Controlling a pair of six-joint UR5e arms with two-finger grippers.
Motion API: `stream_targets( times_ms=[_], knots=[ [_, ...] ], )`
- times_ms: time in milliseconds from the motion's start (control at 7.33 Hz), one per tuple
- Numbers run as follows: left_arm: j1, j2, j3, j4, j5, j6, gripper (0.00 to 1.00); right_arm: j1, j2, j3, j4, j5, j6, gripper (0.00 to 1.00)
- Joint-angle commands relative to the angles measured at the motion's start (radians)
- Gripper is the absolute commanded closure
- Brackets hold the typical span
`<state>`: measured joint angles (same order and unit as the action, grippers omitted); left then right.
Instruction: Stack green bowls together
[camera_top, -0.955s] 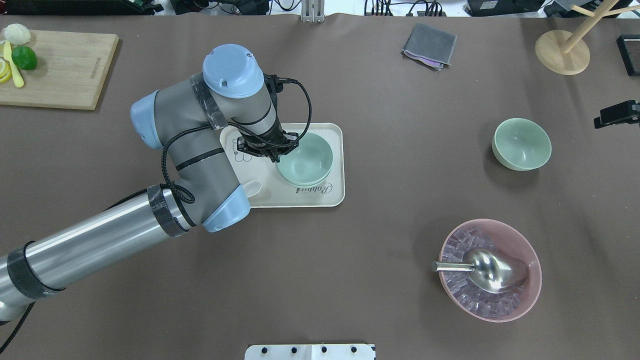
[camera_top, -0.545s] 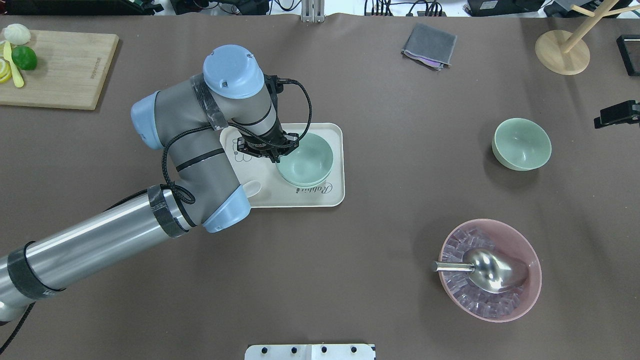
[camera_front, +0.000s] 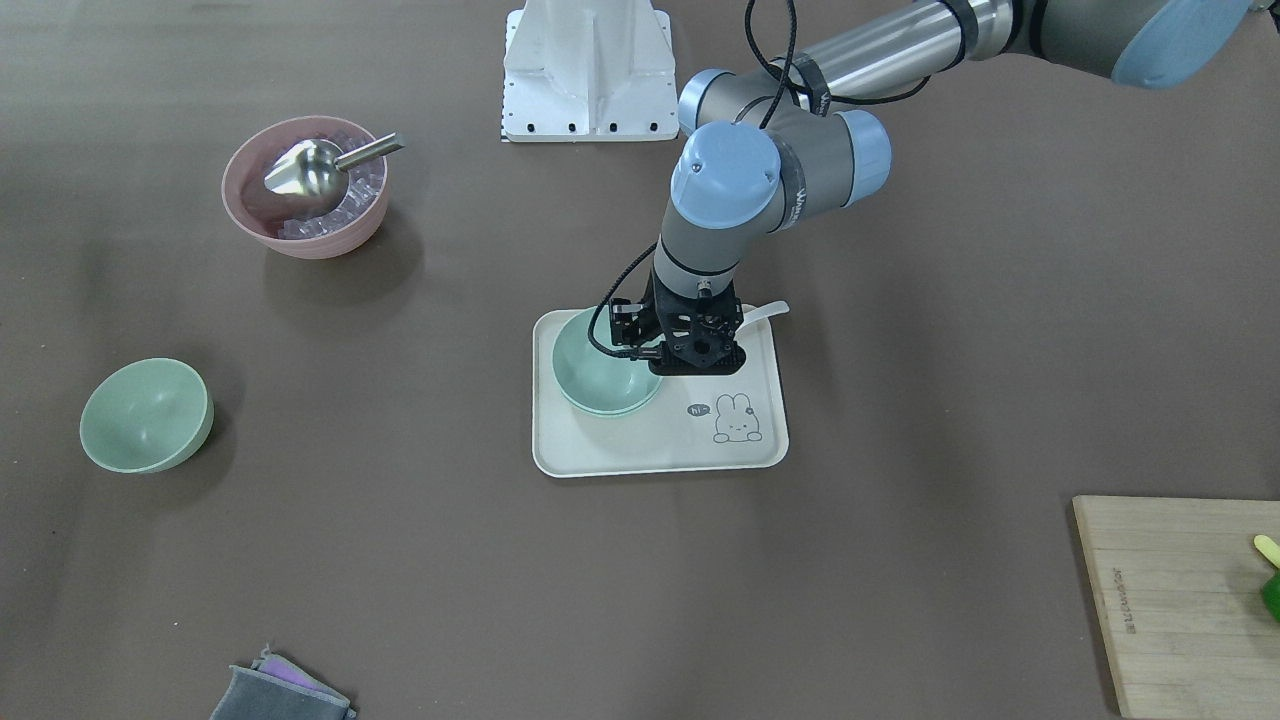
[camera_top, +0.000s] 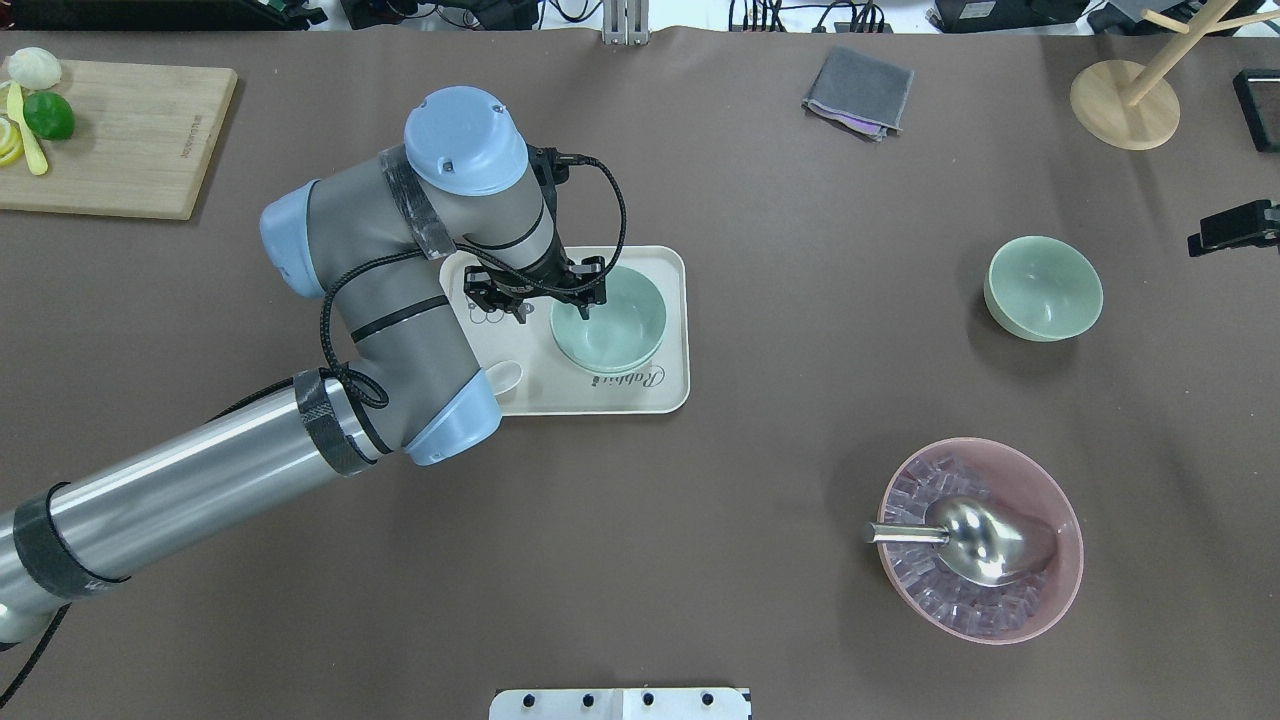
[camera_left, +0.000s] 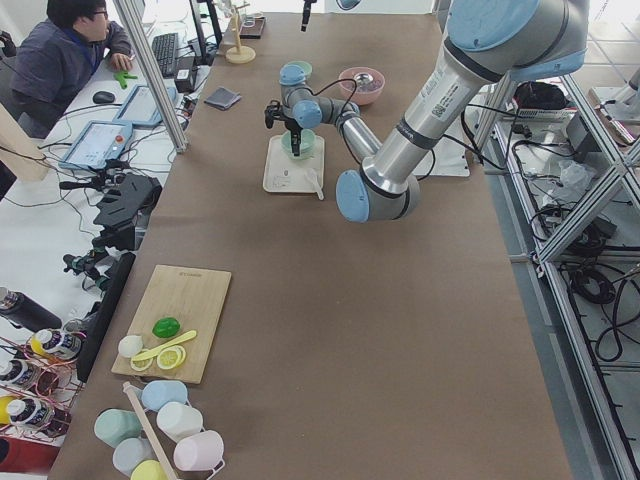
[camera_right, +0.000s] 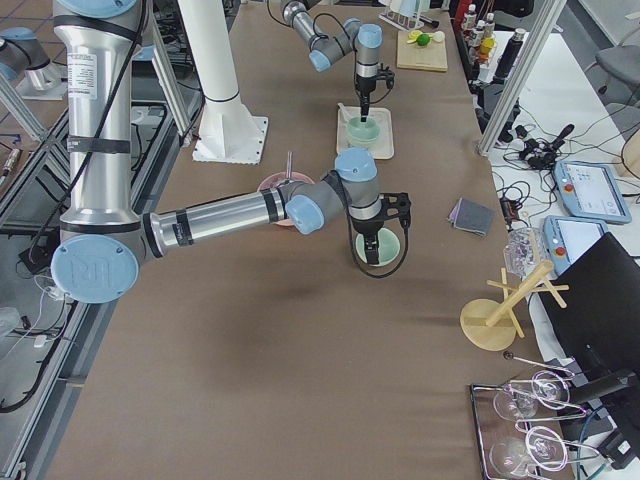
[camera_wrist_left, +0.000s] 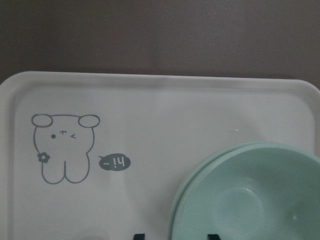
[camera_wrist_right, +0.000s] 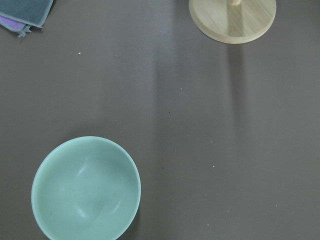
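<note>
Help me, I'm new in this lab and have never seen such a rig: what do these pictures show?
It is a robot with two arms at a table, each ending in a two-finger gripper. One picture looks down from behind the robot, one faces it across the table, two look from the table's ends, two come from wrist cameras. The left gripper is open over a tray, astride the rim of two nested green bowls; it holds nothing. The right gripper hangs near a third green bowl; whether it is open I cannot tell. Also there: a pink bowl with a scoop, a cutting board, a cloth.
</note>
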<state>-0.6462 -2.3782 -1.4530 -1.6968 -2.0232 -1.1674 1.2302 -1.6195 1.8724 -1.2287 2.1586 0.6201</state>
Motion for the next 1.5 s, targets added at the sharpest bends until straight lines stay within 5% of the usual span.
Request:
stream_targets(
  times_ms=[0, 136, 409, 545, 955, 1227, 1364],
  knots=[
    [-0.019, 0.045, -0.068, 0.022, -0.006, 0.002, 0.02, 0.0, 0.01, 0.002, 0.0, 0.001, 0.016, 0.01],
    [-0.05, 0.116, -0.161, 0.067, -0.009, 0.099, 0.01, -0.008, 0.024, 0.002, -0.002, 0.001, 0.059, 0.01],
    [-0.12, 0.184, -0.384, 0.37, -0.008, 0.352, 0.01, -0.02, 0.036, 0.004, -0.003, 0.0, 0.104, 0.0],
    [-0.207, 0.276, -0.459, 0.381, -0.023, 0.461, 0.01, -0.028, 0.044, 0.004, -0.006, 0.0, 0.143, 0.0],
    [-0.598, 0.59, -0.391, 0.384, -0.346, 1.081, 0.01, -0.078, 0.108, 0.004, -0.117, -0.022, 0.199, 0.0],
    [-0.718, 0.736, -0.285, 0.323, -0.327, 1.158, 0.01, -0.139, 0.153, -0.022, -0.204, -0.029, 0.178, 0.0],
    [-0.762, 0.763, -0.241, 0.254, -0.198, 1.201, 0.01, -0.15, 0.153, -0.054, -0.196, -0.028, 0.159, 0.0]
  ],
)
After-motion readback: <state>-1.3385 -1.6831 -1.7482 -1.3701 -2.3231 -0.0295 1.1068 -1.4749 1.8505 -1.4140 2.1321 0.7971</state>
